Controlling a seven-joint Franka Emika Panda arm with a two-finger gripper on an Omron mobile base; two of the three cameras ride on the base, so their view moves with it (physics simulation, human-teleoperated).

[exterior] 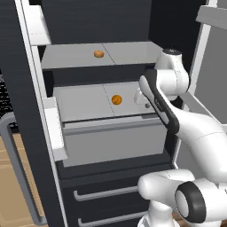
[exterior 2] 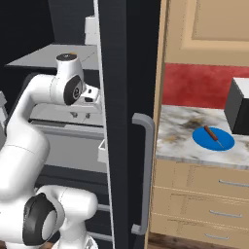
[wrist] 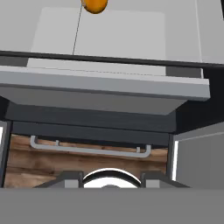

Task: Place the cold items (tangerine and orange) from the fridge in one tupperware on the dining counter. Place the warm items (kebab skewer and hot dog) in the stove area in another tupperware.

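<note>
There's the orange [exterior: 116,99], sitting on the middle fridge shelf [exterior: 84,104], near the centre seam of that shelf, and in the hand view it peeks in at twelve o'clock [wrist: 94,5], cut off by the top edge; up on the upper shelf [exterior: 71,55] rests the tangerine [exterior: 99,53], a touch smaller and duller, at about eleven o'clock from the orange and well apart from it; the fingers [exterior: 147,104] hang just off the front right part of the middle shelf, at roughly three o'clock from the orange and not touching it, and whether they are spread or pinched I cannot tell, the tips are only small dark stubs low in the hand view [wrist: 70,178]; nothing is seen between them; below the shelf comes the grey fridge drawer [exterior: 111,142], then the dark lower drawers with their handles [exterior: 104,193]; swing over to the right base view and past the open fridge door [exterior 2: 126,121] there's the marbled worktop [exterior 2: 180,131], with the kebab skewer [exterior 2: 213,134] lying across a blue plate [exterior 2: 204,141], a black box [exterior 2: 239,109] at its two o'clock
</note>
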